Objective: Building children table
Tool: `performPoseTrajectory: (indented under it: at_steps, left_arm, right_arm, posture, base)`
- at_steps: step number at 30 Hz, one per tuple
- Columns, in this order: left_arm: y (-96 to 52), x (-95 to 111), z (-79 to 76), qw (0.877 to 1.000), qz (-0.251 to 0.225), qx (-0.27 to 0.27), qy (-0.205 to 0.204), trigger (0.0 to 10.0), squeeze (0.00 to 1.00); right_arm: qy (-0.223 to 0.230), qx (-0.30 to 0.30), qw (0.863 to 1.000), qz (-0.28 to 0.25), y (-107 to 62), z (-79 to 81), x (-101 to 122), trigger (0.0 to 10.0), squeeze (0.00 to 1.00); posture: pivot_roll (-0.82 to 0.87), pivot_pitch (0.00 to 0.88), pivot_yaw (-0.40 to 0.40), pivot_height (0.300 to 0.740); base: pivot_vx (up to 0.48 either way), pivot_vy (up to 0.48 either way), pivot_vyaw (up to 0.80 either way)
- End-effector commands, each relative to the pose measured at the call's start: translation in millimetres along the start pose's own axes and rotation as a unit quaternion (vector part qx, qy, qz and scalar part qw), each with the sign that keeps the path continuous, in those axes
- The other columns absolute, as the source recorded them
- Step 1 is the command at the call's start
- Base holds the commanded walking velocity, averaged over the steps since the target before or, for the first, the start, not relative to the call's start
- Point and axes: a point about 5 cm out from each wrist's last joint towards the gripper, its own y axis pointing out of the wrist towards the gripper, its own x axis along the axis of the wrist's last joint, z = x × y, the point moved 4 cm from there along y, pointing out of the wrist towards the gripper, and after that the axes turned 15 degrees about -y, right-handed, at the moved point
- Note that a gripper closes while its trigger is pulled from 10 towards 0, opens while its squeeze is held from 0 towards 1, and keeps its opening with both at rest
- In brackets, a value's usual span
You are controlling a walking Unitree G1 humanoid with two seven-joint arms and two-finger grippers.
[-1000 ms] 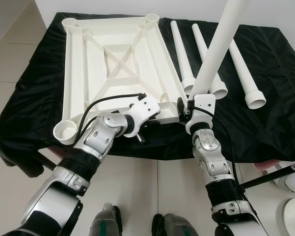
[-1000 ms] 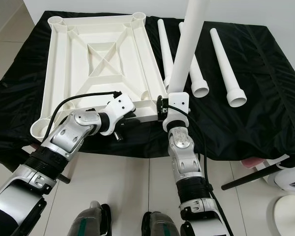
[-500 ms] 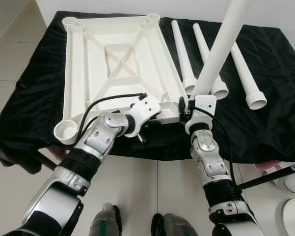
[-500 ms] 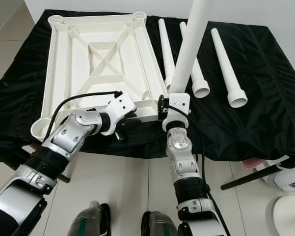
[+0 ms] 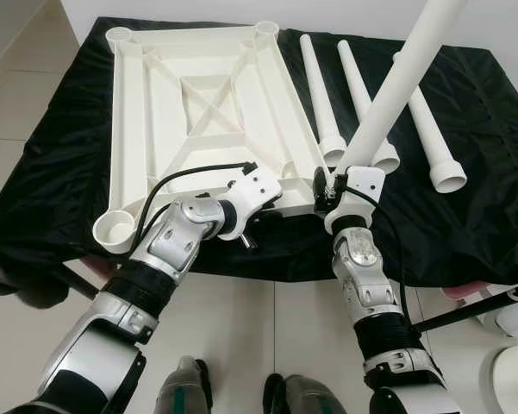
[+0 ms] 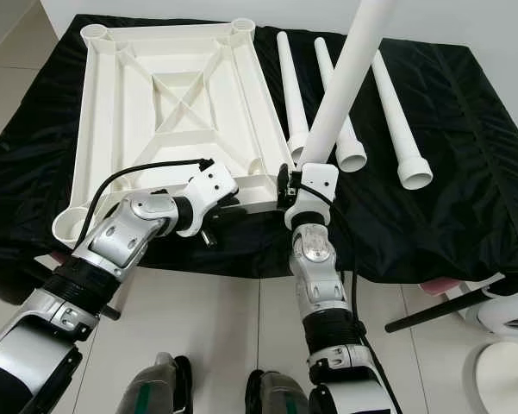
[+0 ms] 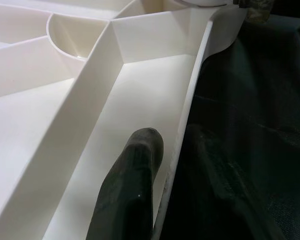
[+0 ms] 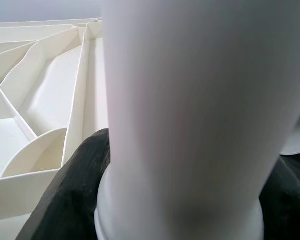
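The white tabletop [image 5: 131,112] lies upside down on a black-draped table, ribs up. My left gripper [image 5: 274,201] is shut on its near rim [image 7: 189,115], with one black finger [image 7: 132,190] inside the rim. My right gripper [image 5: 334,179] is shut on a white table leg [image 5: 396,86]. The leg's wide end sits at the tabletop's near right corner and it leans up and to the right. In the right wrist view the leg [image 8: 199,125] stands between dark fingers [image 8: 75,185]. Three loose legs [image 5: 319,95] [image 5: 355,73] [image 5: 433,134] lie right of the tabletop.
The black cloth [image 5: 60,164] hangs over the table's front edge. On the tiled floor at the right stand white objects [image 5: 513,321] and a slanted black pole [image 5: 465,310]. My feet [image 5: 185,392] are just below the table edge.
The held leg has tipped further to the right, its top swinging away from upright. My left gripper stays on the rim.
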Motion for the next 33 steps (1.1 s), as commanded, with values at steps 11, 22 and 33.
performPoseTrajectory:
  at_steps: [11,22,33]
  left_arm:
    - [-0.9,1,-7.0,1.000,-0.001,-0.022,0.003,10.0,0.00]
    - [-1.5,3,-5.5,1.000,-0.003,-0.020,0.004,10.0,0.00]
    - [-1.7,3,-5.6,1.000,-0.002,-0.019,0.004,10.0,0.00]
  right_arm:
    - [-0.024,-0.019,0.993,0.116,-31.0,-5.3,-66,10.0,0.00]
    - [-0.025,-0.062,0.993,0.098,-37.9,-9.2,-63,10.0,0.00]
    - [-0.017,-0.100,0.990,0.100,-38.0,-7.6,-59,10.0,0.00]
  posture:
    - [0.10,0.167,-0.007,0.740]
    - [0.11,0.166,-0.005,0.740]
    - [0.11,0.168,-0.006,0.740]
  base:
    - [0.000,0.000,0.00]
    - [0.000,0.000,0.00]
    - [0.000,0.000,0.00]
